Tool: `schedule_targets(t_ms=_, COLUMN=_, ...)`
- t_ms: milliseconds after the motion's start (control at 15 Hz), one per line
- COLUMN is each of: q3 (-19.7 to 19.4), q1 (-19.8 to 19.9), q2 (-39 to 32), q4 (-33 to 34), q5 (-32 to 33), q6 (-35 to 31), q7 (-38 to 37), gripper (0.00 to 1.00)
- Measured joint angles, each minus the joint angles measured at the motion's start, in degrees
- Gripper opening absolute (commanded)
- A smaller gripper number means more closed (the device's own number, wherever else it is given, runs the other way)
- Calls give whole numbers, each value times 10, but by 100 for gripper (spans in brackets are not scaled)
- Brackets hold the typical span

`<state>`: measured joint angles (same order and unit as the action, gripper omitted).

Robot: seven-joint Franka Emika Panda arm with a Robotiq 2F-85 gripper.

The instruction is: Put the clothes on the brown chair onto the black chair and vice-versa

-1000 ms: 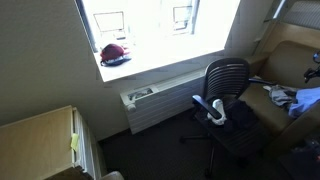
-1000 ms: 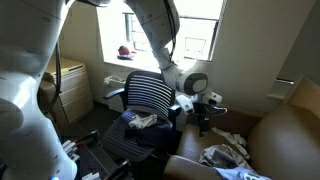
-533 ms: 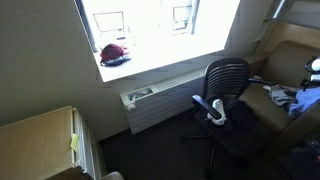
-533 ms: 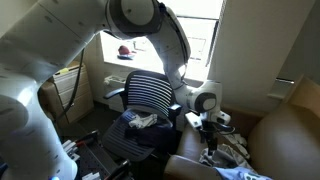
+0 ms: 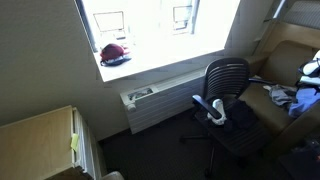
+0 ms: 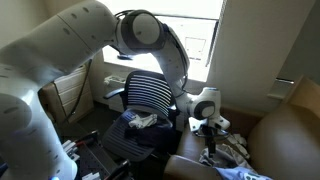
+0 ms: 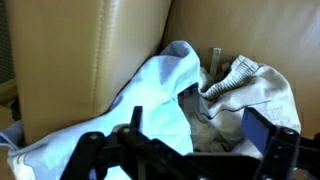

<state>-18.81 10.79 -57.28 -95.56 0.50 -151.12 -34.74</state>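
The brown chair (image 7: pixel 90 50) fills the wrist view. A light blue shirt (image 7: pixel 150 95) and a grey-beige piece (image 7: pixel 255 95) lie crumpled on its seat. My gripper (image 7: pixel 200 135) hangs open just above them, one finger over each garment and nothing between them. In both exterior views the gripper (image 6: pixel 210 136) (image 5: pixel 312 72) is over the pile (image 6: pixel 230 152) (image 5: pixel 285 97) on the brown chair (image 6: pixel 285 135). The black chair (image 5: pixel 228 85) (image 6: pixel 150 92) stands beside it, with a dark navy piece (image 6: pixel 140 138) (image 5: pixel 240 118) and a small white piece (image 6: pixel 143 121) on its seat.
A red and dark cap (image 5: pixel 114 53) sits on the window sill. A radiator (image 5: pixel 160 105) runs under the window behind the black chair. A pale wooden cabinet (image 5: pixel 40 140) stands at the near left. The arm (image 6: pixel 150 35) arches over the black chair.
The gripper has come down over the clothes on the brown chair. It has stayed open. The clothes have not moved.
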Motion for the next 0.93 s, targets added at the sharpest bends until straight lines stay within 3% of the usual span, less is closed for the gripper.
schedule_targets(t_ms=267, q3=-14, q1=-15, q2=-138, q4=130, q5=-53, q6=-48, q7=-120, gripper=100)
schedule_targets(t_ms=533, q3=-46, q1=-41, q2=-206, q4=227, q5=-73, q6=-60, q7=-219, gripper=100)
schedule_targets(t_ms=667, q3=-48, q1=-42, q2=-211, q4=237, q5=-75, q6=-60, q7=-225, gripper=100)
schedule_targets(t_ms=933, q3=-37, q1=-37, q2=-214, q4=226, q5=-70, q6=-60, q7=-164, gripper=100)
